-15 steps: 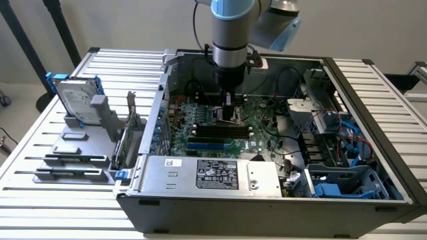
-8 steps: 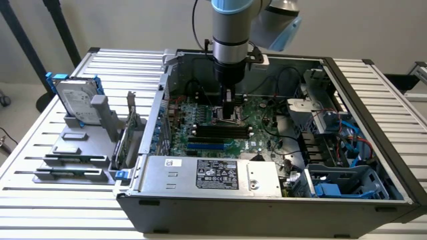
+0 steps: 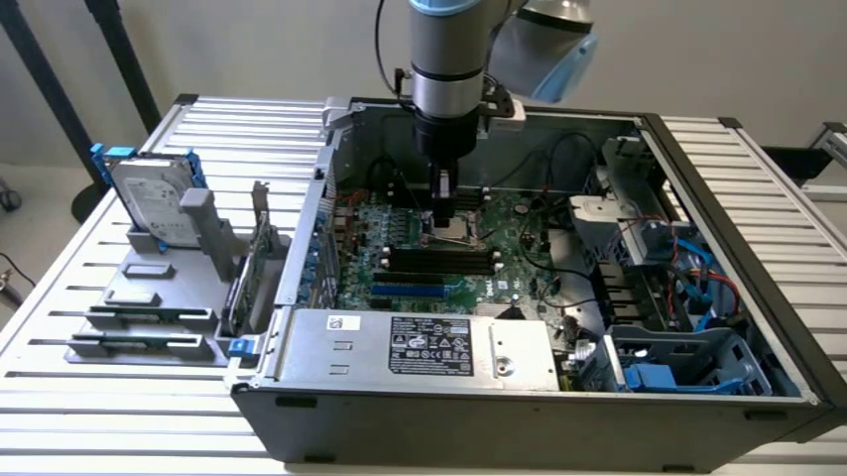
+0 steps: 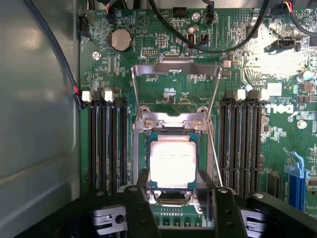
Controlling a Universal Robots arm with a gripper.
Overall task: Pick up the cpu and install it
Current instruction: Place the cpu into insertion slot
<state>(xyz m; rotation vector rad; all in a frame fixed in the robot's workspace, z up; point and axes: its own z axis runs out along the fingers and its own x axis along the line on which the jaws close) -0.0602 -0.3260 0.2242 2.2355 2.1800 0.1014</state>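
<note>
Presently: my gripper (image 4: 174, 181) is down inside the computer case (image 3: 530, 421), directly over the socket (image 4: 140, 148) on the motherboard (image 4: 104, 74). The cpu (image 4: 172, 161) lies flat in the socket, silver top up. Its edges are square to the socket frame and I see no tilt.

The load plate (image 4: 176, 69) stands swung up on the far side of the socket from me. Memory slots (image 4: 106, 144) flank the socket on both sides.

Key relation: the cpu sits straight below and just ahead of my gripper. Its near edge lines up with the gripper's middle, with no sideways offset that I can see. The chip is near-square, so it has no long axis to speak of.

My gripper stands free of the cpu and does not pinch it.

The hard drive (image 3: 149, 193) stands in the grey tray (image 3: 146, 297) on the tabletop (image 3: 79, 416), outside the case and well apart from the socket.
</note>
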